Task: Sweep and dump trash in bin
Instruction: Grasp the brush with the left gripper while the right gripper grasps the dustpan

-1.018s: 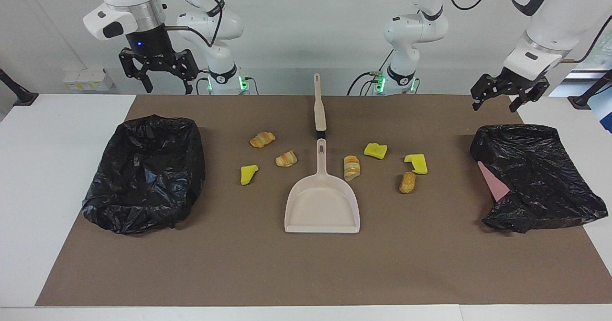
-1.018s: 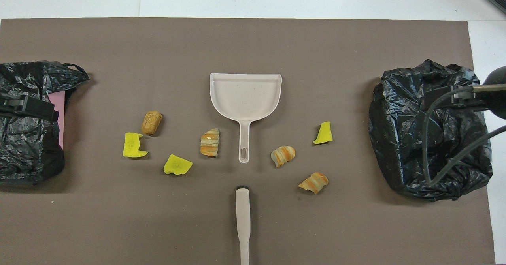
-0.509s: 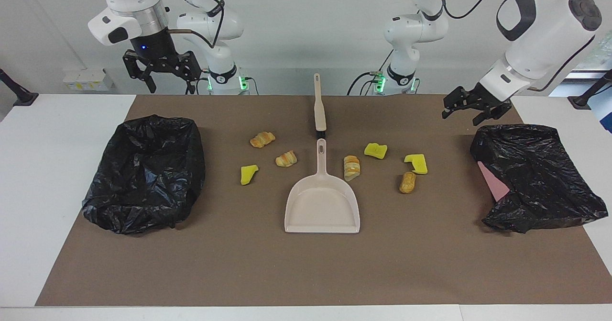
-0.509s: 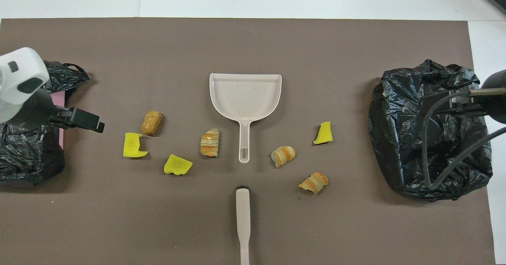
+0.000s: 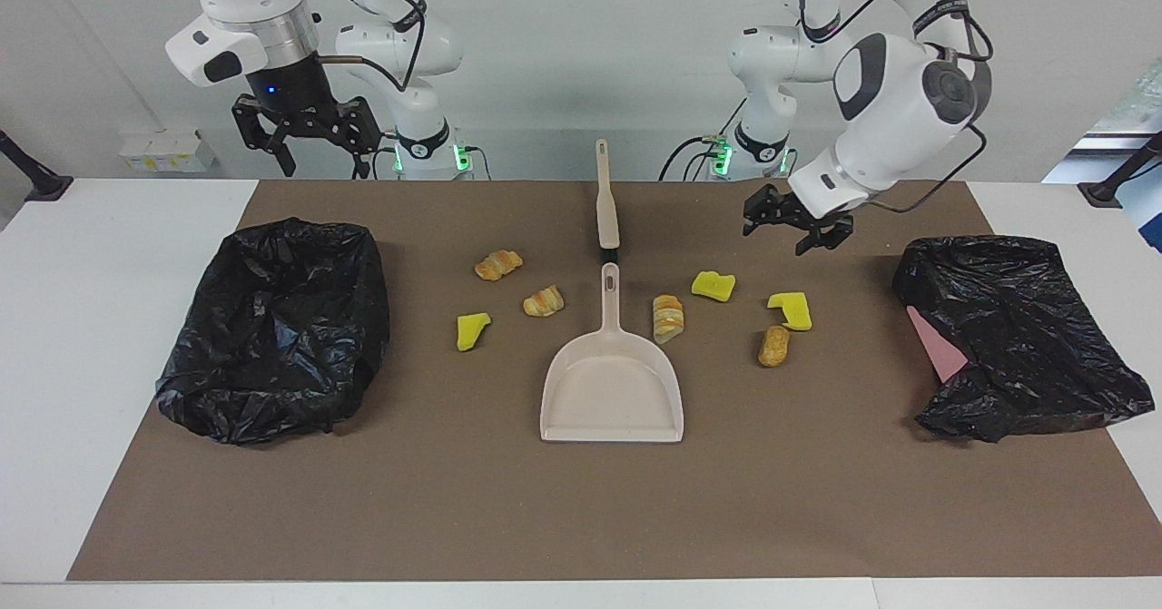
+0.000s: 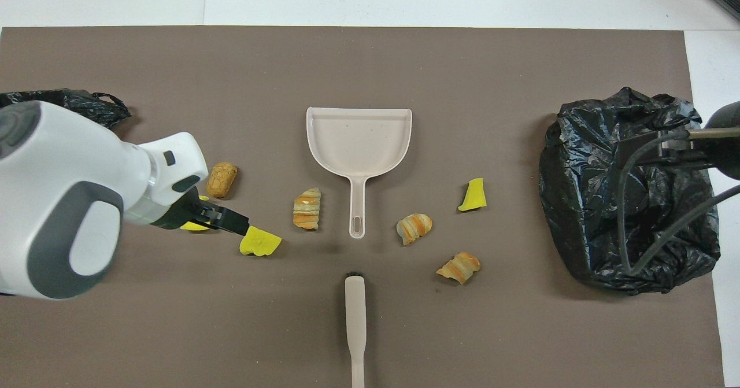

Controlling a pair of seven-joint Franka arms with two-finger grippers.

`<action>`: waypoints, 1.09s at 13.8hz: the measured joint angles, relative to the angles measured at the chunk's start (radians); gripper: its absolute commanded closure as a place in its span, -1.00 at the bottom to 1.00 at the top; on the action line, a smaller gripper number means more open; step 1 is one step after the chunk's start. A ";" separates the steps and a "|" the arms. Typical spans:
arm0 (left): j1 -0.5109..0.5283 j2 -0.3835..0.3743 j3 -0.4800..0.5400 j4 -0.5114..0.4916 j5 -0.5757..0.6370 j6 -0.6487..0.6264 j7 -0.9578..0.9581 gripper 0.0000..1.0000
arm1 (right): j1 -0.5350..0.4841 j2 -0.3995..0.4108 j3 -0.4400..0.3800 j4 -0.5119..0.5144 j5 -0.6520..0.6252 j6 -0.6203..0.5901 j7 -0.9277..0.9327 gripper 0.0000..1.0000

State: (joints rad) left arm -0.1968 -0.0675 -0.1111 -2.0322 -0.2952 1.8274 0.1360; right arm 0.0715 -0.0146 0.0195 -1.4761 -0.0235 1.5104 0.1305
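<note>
The trash lies on the brown mat around the beige dustpan (image 5: 613, 391). There are three yellow spongy chunks (image 5: 713, 286) (image 5: 791, 310) (image 5: 472, 330) and several striped bread rolls (image 5: 668, 318) (image 5: 773, 346) (image 5: 544, 300) (image 5: 498, 264). The beige brush (image 5: 605, 196) lies nearer to the robots, in line with the dustpan's handle. My left gripper (image 5: 797, 226) is open and empty, high over the mat by the two yellow chunks at the left arm's end; in the overhead view it (image 6: 228, 223) covers one chunk. My right gripper (image 5: 304, 142) is open, up over the black-lined bin (image 5: 272, 391).
A second black bag (image 5: 1017, 337) with something pink under it lies at the left arm's end of the table. The mat's edge (image 5: 545, 554) lies farthest from the robots, with white table around it.
My left arm has swung from over the black bag at its end toward the middle and down, still moving over the yellow chunks. My right gripper has barely moved.
</note>
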 measured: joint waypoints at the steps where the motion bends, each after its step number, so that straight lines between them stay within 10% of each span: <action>1: -0.047 -0.023 0.000 -0.036 -0.002 0.020 -0.033 -1.00 | 0.001 0.004 0.000 -0.002 0.000 0.019 0.005 -1.00; 7: -0.323 -0.147 -0.009 -0.172 -0.004 0.100 -0.335 -1.00 | 0.081 0.109 0.013 -0.015 0.000 0.167 0.153 -1.00; 15: -0.425 -0.158 -0.255 -0.425 -0.003 0.407 -0.716 -1.00 | 0.302 0.345 0.016 -0.007 -0.001 0.409 0.408 -1.00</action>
State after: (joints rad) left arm -0.6220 -0.2251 -0.3660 -2.4567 -0.2977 2.2346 -0.5800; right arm 0.3737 0.3306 0.0356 -1.4828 -0.0244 1.9193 0.5390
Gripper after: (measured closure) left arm 0.000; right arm 0.000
